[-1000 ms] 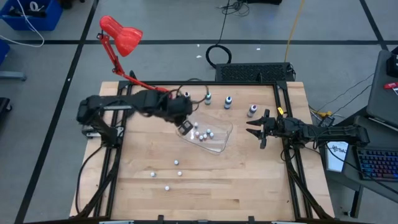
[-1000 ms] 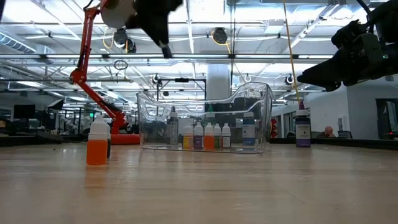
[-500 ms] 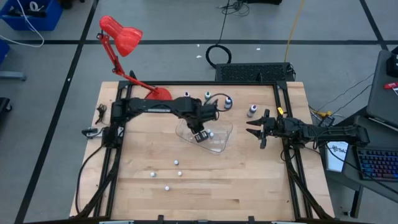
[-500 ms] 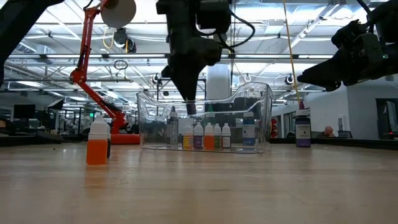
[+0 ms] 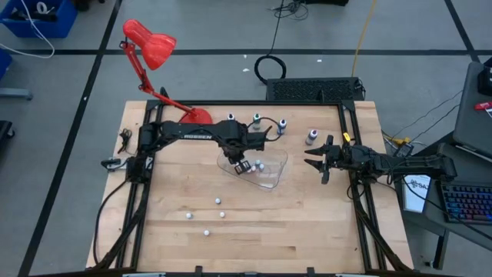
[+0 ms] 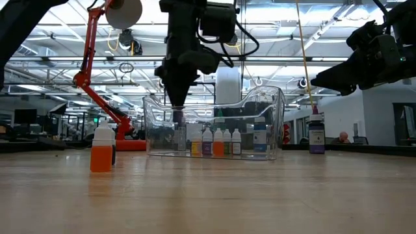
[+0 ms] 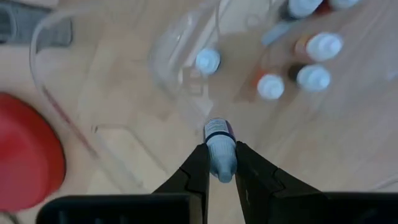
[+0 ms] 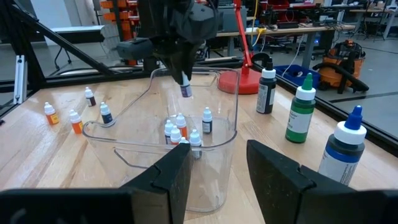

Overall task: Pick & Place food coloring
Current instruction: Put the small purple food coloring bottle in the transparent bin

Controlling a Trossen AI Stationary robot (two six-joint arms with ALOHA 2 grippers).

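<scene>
While the left arm reaches out across the table (image 5: 307,223), its left pincer (image 7: 219,163) is clamped on a tiny food coloring bottle (image 7: 219,149), fingers pressed to both sides of the pale-capped bottle. It hangs inside the clear plastic container (image 5: 274,176), at the container's end nearer the red lamp (image 5: 150,42). From table height that pincer points straight down, with the held bottle just below the container's rim. Down inside the container stand more small food coloring bottles (image 6: 214,142), lined up close together near the middle. The right wrist view catches a cluster of them there, pale caps up, with the held bottle hanging above them.

Over on the other side, the right pincer (image 5: 317,161) waits near the table's right edge, well apart from the container, fingers partly open with nothing between them.

Larger bottles stand in a row along the far edge of the table: a dark one (image 8: 267,87), a green one (image 8: 300,106) and a blue one (image 8: 344,147). A few more tiny bottles (image 5: 205,220) sit loose on the bare wood near the front. An orange bottle (image 6: 101,151) stands among them, well apart from the container.
</scene>
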